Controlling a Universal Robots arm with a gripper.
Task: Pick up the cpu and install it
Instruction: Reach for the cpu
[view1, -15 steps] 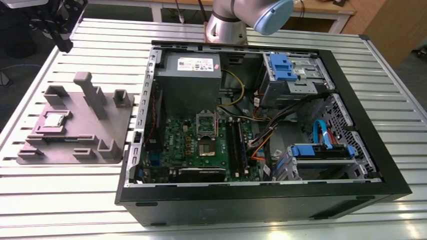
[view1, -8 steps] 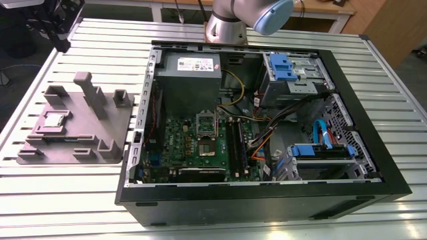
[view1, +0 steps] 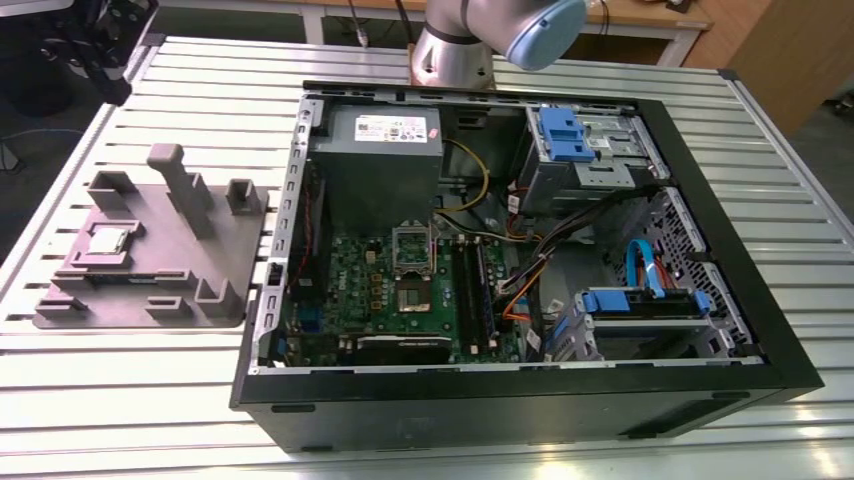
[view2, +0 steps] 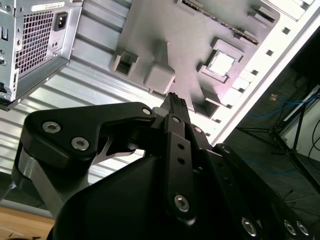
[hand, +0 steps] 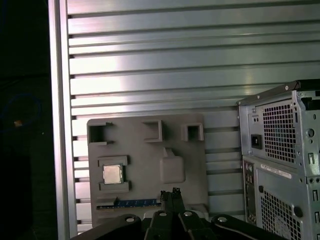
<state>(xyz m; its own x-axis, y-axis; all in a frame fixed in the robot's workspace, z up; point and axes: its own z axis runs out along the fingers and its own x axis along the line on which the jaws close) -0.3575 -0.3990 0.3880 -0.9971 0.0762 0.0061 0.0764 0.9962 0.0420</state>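
The cpu (view1: 107, 241), a small silvery square chip, lies flat in a recess of the grey fixture plate (view1: 147, 290) at the exterior view's left, beside the open computer case (view1: 534, 400). Both wrist views look down on it from well above: the cpu (hand: 112, 174) (view2: 221, 63) rests on the plate (hand: 145, 150) (view2: 190, 30). My gripper (hand: 170, 192) (view2: 175, 98) hangs high over the plate's edge, apart from the chip. Its black fingertips are together with nothing between them. On the green motherboard (view1: 374, 290) inside the case sits the silver socket frame (view1: 411, 245).
The case holds a grey power supply (view1: 378, 135), blue drive brackets (view1: 561, 130) and loose cables (view1: 534, 260). The fixture plate carries raised posts (view1: 180, 180) and a memory stick (hand: 132, 202). The slatted metal table (view1: 120, 400) ends close to the plate, with dark floor (hand: 25, 125) beyond.
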